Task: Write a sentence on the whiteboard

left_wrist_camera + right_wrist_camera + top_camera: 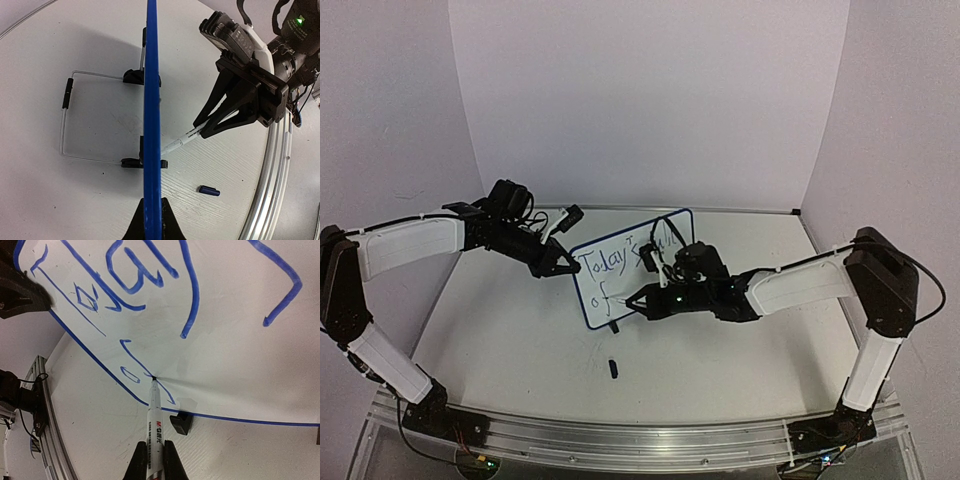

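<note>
Right wrist view: slim white marker pen [154, 415] clamped in right gripper [154, 462], tip on blue-rimmed whiteboard [240, 365], upright on table [95, 440], rim pinched by left gripper [152, 215]. Sentence [140, 275] at 2nd line; next stroke likely req. light pressure.

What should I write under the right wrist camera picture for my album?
Right gripper holds the marker, tip touching the whiteboard beside blue handwriting.
</note>
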Robot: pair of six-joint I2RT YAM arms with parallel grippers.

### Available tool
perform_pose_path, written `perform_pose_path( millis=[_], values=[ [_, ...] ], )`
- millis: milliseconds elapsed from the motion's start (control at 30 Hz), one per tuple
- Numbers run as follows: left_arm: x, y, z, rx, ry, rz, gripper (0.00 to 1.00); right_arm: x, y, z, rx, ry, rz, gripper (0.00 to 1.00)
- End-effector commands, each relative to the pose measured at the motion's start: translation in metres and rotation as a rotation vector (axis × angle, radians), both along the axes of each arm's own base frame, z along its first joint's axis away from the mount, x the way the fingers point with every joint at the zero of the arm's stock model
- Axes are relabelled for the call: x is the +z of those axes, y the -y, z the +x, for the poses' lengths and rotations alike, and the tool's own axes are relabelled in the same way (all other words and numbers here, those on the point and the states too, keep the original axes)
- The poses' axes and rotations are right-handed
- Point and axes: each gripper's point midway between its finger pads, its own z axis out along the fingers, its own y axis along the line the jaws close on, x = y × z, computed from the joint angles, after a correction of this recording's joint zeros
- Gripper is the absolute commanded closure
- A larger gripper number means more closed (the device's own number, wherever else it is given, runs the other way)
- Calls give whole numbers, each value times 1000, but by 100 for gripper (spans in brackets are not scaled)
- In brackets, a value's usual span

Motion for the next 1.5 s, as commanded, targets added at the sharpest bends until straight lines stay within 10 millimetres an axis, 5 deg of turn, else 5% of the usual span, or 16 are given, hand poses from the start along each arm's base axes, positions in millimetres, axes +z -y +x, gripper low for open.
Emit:
perform_pose_path(
  millis=[0,433,800,1000,1467],
  values=[
    [-16,-1,-9,-12,-53,57,100,18,7,9,-50,52,16,100],
    [-16,-1,-9,-11,-53,58,100,24,5,6,-30,57,31,100],
    [-15,-1,-10,-14,-50,55,100,57,19,-6,-18,92,70,100],
    [-16,0,-11,-16,-50,60,100,45,38,4,-52,72,44,100],
    [-17,0,-11,-16,-50,63,100,48,34,24,-53,95,49,100]
  ],
)
